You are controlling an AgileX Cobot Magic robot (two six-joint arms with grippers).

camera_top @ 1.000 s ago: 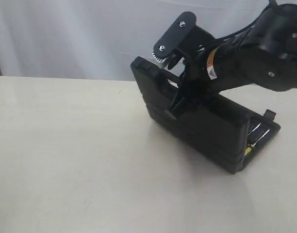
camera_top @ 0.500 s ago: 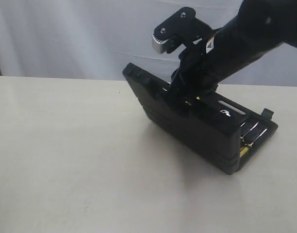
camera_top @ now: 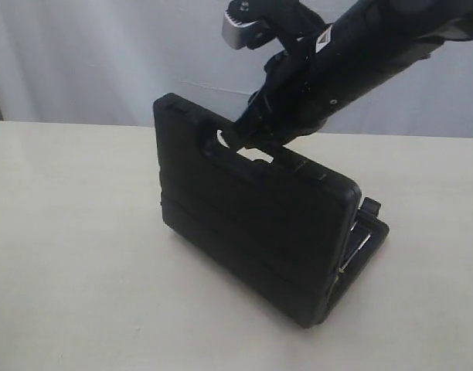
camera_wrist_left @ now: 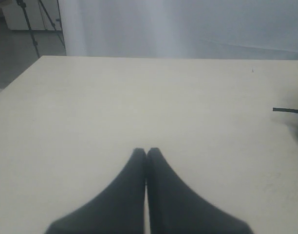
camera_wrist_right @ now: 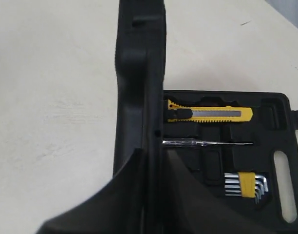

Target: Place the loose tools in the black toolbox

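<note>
Right claw (camera_wrist_right: 154, 152) pinches the lid edge of the black plastic toolbox (camera_top: 252, 224), centre frame; yellow-black utility knife (camera_wrist_right: 210, 114) lies in its tray. Left claw (camera_wrist_left: 146, 152) pressed together; open beige tabletop (camera_top: 82, 232) fills frame left.

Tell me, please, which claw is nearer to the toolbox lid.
Right: the right claw clamps the toolbox lid at its edge. The left claw hangs shut over the table, apart from it.

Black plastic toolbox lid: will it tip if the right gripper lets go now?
Likely yes: the black plastic toolbox lid stands steeply, gripped at its edge by the right gripper. It looks stiff, so it probably swings whole, not flexing. Direction unclear.
</note>
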